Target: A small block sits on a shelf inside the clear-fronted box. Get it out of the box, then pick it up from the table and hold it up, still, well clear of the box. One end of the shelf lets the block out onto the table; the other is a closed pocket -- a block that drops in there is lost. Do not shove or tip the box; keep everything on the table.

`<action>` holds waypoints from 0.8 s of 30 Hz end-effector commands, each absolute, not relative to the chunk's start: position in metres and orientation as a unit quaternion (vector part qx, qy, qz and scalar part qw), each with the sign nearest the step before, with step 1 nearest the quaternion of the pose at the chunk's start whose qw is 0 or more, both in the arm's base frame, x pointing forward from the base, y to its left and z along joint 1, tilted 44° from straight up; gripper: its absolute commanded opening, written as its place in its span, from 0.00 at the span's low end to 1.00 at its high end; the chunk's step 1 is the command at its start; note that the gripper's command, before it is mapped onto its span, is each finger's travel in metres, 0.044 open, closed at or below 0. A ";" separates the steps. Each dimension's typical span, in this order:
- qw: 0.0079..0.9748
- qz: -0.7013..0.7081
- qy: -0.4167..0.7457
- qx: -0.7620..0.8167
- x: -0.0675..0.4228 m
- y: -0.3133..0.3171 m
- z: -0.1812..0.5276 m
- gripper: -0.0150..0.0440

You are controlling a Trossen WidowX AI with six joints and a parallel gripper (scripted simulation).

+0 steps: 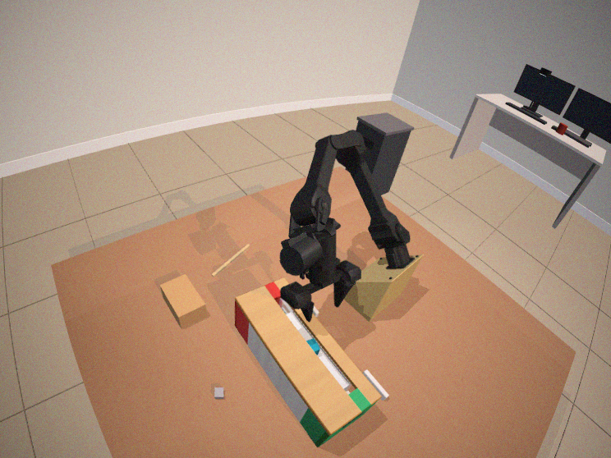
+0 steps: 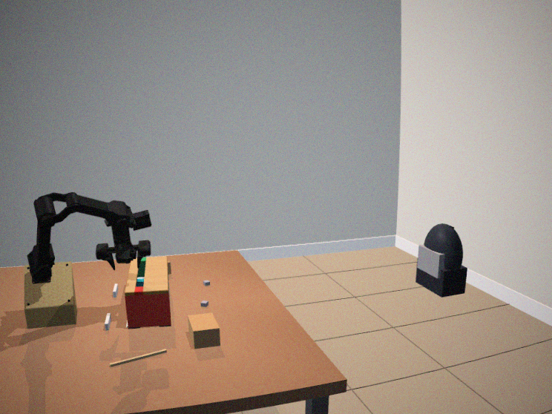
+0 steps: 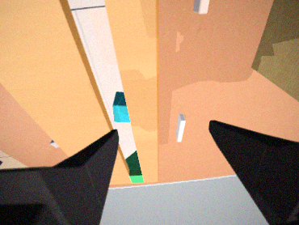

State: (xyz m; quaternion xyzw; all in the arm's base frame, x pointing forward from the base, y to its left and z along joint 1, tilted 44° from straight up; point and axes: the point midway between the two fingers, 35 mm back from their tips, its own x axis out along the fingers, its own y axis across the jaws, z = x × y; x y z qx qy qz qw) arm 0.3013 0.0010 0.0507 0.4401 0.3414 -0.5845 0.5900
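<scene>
Task barely begun: hand (image 1: 323, 300) is hanging wide open and empty over the red end of the box (image 1: 291, 354), cyan block (image 1: 313, 345) is sitting mid-shelf inside, so extraction, counter pickup and lift are all remaining.

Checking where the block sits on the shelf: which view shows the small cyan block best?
The wrist view: the cyan block fills the slot between the box's tan top boards, seen from above past the open gripper. The top view shows it smaller, mid-shelf. The exterior view gives only a sliver.
</scene>
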 end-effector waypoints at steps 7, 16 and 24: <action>0.585 -0.600 0.334 0.431 0.296 -0.001 0.045 0.93; 0.585 -0.600 0.334 0.431 0.299 -0.010 0.034 0.93; 0.585 -0.600 0.334 0.431 0.300 -0.020 0.025 0.93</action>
